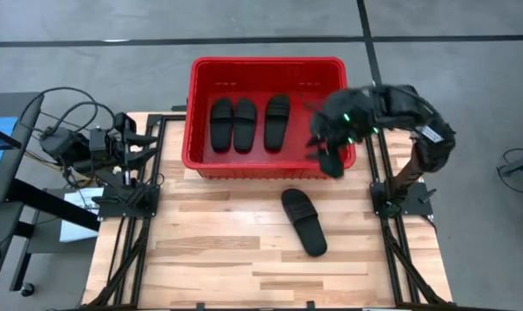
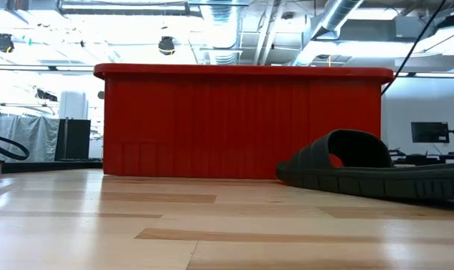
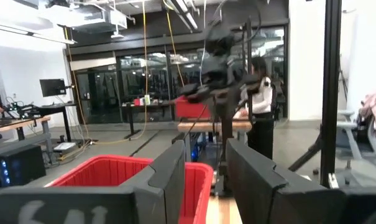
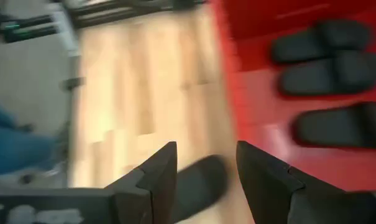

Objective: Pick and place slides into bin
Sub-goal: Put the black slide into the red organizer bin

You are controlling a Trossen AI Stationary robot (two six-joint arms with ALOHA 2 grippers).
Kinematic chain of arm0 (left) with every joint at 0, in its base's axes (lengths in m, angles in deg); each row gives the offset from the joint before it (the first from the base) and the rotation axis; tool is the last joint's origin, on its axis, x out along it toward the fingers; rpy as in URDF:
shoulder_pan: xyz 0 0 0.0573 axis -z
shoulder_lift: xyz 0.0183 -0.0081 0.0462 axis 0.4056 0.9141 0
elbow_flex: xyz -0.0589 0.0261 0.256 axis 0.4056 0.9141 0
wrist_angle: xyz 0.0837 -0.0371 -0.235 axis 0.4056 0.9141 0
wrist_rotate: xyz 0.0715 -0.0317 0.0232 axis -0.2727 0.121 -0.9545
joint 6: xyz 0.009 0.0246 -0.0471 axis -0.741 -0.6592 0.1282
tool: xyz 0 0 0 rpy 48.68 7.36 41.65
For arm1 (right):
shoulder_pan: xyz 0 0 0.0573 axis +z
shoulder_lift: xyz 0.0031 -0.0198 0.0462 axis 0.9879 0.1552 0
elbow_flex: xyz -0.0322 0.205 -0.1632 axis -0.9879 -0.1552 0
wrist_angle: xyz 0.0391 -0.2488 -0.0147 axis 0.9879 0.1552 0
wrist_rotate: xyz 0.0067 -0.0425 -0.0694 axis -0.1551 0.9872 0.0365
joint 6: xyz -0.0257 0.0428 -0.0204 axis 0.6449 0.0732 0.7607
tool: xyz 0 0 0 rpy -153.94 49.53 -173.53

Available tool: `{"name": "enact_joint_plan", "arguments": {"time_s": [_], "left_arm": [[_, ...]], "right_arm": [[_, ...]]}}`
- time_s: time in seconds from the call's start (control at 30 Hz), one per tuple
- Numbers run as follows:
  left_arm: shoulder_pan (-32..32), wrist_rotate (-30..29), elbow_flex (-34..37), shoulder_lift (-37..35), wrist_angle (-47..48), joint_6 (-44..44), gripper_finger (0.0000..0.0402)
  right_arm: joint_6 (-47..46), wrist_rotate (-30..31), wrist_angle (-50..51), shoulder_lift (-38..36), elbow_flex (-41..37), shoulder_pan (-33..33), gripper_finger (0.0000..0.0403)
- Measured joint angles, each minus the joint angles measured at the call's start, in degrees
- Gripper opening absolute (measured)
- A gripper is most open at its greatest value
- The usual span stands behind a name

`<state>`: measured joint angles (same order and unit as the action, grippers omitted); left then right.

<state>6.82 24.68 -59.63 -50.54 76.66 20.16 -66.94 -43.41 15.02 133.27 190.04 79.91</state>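
The red bin [image 1: 265, 69] sits at the desk's [image 1: 226, 250] 12 o'clock edge. Three black slides lie abreast on its floor: one [image 1: 220, 123] at the 9 o'clock side, one [image 1: 244, 123] touching it, and one [image 1: 277, 121] a little apart toward 3 o'clock. The 3 o'clock part of the bin's floor holds no slide that can be seen; the right arm covers much of it from above.

The fourth slide [image 1: 303, 221] lies on the bare wood at 6 o'clock of the bin, a small gap from its wall, its length angled across the boards. In the low view this slide [image 2: 377, 174] rests flat on its sole just in front of the bin's slotted side [image 2: 242, 124], strap arched upward.

The right pincer [image 1: 330, 160] hangs over the bin's 4 o'clock corner, above the rim. Its wrist view shows both fingers [image 4: 156, 177] spread apart with nothing between them, the loose slide [image 4: 197, 186] on the wood beyond the gap and the bin's three slides off to one side.

The left pincer [image 1: 144, 142] is parked at the desk's 9 o'clock edge, beside the frame rails, well away from the bin. Its fingers [image 3: 175, 174] stand partly apart and hold nothing. Beyond them a person [image 3: 260, 106] stands in the room behind the right arm.
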Motion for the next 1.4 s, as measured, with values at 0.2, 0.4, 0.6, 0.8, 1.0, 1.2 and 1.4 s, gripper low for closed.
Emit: {"name": "enact_joint_plan", "arguments": {"time_s": [0.2,0.4,0.6,0.8,1.0,1.2,1.4], "left_arm": [[-0.02,0.02,0.00,0.02,1.55,3.18,0.0108],[0.00,0.02,0.00,0.02,1.08,8.47,0.0108],[-0.01,0.03,0.00,0.02,0.96,10.54,0.0108],[0.00,0.04,0.00,0.02,0.94,12.38,0.0108],[-0.02,2.14,0.00,0.02,0.90,13.03,0.0108],[-0.02,3.56,0.00,0.02,0.92,14.45,0.0108],[-0.02,3.54,0.00,0.02,0.94,14.53,0.0108]], "right_arm": [[-10.90,2.28,0.02,0.86,0.00,13.34,0.0157],[-17.08,12.12,0.02,4.41,-0.04,25.22,0.0161],[-17.82,21.04,0.02,7.35,-0.04,34.17,0.0162],[-17.85,22.54,-0.03,7.09,-6.59,38.53,0.0162],[-21.96,22.55,0.06,2.10,-23.35,39.76,0.0162],[-27.42,21.22,-0.18,-0.82,-39.42,39.82,0.0162],[-29.34,20.83,-8.06,-0.26,-47.23,40.53,0.0162]]}}
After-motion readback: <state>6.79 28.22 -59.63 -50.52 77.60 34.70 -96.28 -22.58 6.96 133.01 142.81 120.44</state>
